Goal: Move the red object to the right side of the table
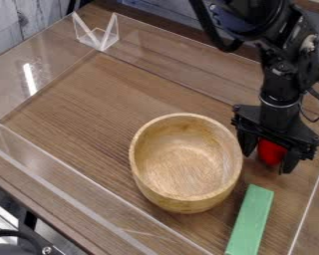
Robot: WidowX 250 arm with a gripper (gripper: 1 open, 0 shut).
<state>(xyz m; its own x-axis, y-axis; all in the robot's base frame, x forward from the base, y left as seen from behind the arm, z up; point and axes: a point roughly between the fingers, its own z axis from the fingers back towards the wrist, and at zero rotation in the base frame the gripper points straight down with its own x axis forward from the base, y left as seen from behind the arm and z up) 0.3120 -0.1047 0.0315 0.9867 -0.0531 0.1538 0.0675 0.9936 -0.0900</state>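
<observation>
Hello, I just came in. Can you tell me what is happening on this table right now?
A single robot arm is working at the right side of the table. Its tool points straight down with the jaws apart, and the red object, a small toy strawberry, sits between them, low at the tabletop. Whether it already rests on the wood is hard to tell. A wooden bowl stands just left of it, and a flat green block lies nearer the front.

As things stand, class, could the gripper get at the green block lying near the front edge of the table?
Probably yes. The gripper is open around the red object on the table, and the green block lies flat just in front of it with nothing on top; the wooden bowl sits beside the path, not across it.
</observation>
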